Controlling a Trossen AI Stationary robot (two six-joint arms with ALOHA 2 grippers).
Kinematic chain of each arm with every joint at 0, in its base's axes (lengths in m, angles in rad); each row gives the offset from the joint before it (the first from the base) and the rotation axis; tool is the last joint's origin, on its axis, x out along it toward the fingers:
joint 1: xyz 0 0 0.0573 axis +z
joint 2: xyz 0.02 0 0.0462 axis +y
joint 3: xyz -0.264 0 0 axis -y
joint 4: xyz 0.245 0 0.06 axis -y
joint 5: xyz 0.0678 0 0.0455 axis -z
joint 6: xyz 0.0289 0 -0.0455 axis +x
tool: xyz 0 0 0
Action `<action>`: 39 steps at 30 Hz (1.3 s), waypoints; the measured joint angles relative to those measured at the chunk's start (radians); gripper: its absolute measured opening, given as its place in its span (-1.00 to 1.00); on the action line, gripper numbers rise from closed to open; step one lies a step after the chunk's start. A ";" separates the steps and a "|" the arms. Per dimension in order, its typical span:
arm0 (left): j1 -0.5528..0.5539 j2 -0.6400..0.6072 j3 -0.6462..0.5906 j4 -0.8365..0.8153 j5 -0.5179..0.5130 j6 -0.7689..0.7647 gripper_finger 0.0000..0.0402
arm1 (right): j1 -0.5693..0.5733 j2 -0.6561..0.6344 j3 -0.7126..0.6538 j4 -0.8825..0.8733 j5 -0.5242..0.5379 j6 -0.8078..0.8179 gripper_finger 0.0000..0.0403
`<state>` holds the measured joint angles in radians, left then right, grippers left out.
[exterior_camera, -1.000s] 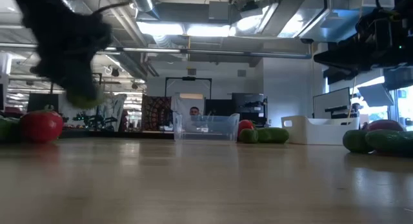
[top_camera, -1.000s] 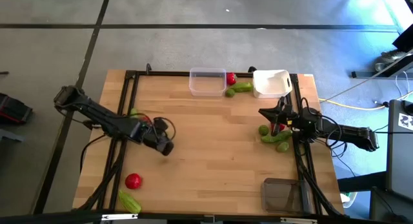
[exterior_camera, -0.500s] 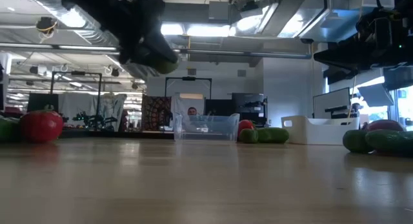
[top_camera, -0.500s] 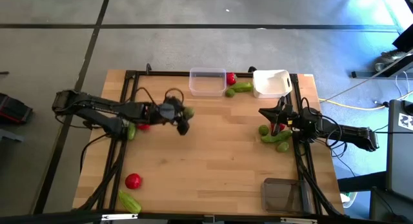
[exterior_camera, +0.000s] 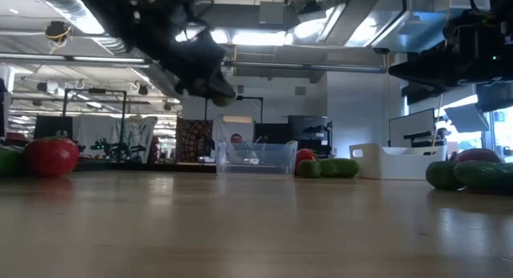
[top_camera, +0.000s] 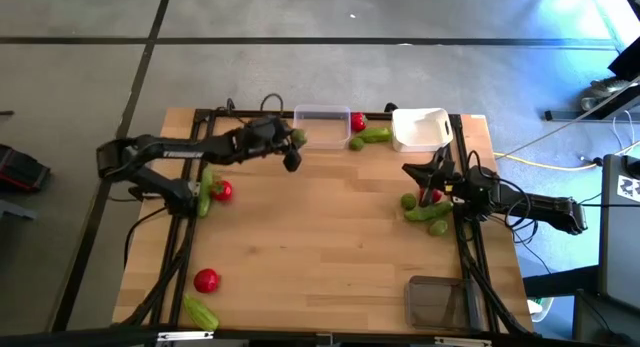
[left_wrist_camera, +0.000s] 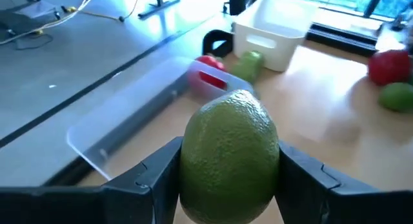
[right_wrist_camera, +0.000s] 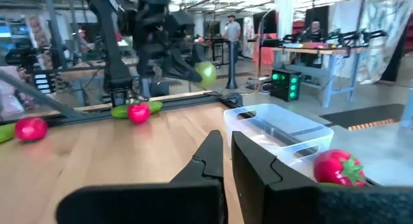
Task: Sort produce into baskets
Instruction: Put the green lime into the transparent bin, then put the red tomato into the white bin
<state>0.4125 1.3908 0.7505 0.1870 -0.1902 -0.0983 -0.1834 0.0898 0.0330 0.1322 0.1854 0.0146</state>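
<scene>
Lime (left_wrist_camera: 230, 153) pinched upright, long axis vertical, in left gripper (top_camera: 291, 147); right gripper (top_camera: 420, 175) jaws pressed together.

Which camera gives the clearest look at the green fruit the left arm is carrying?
The left wrist view: the green fruit fills the frame between the jaws. High, low and right wrist views show it small; in the low view it is dark under the arm.

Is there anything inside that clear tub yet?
The clear tub looks empty from above. The left gripper holds a green fruit beside it; its near corner is partly hidden.
</scene>
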 joint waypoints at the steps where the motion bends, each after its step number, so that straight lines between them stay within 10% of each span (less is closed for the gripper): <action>1: 0.025 0.021 0.012 0.005 0.026 0.011 -0.02 | 0.000 0.000 0.000 0.008 0.010 -0.001 -0.91; 18: 0.205 0.387 0.328 -0.038 0.137 0.128 -0.01 | 0.000 0.000 0.000 0.049 0.033 0.004 -0.91; 39: 0.255 0.351 0.329 -0.118 0.189 0.049 0.37 | 0.000 0.000 0.000 0.040 0.029 -0.019 -0.91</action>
<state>0.6673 1.7422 1.0798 0.0686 -0.0015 -0.0496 -0.1833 0.0895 0.0330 0.1723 0.2142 -0.0048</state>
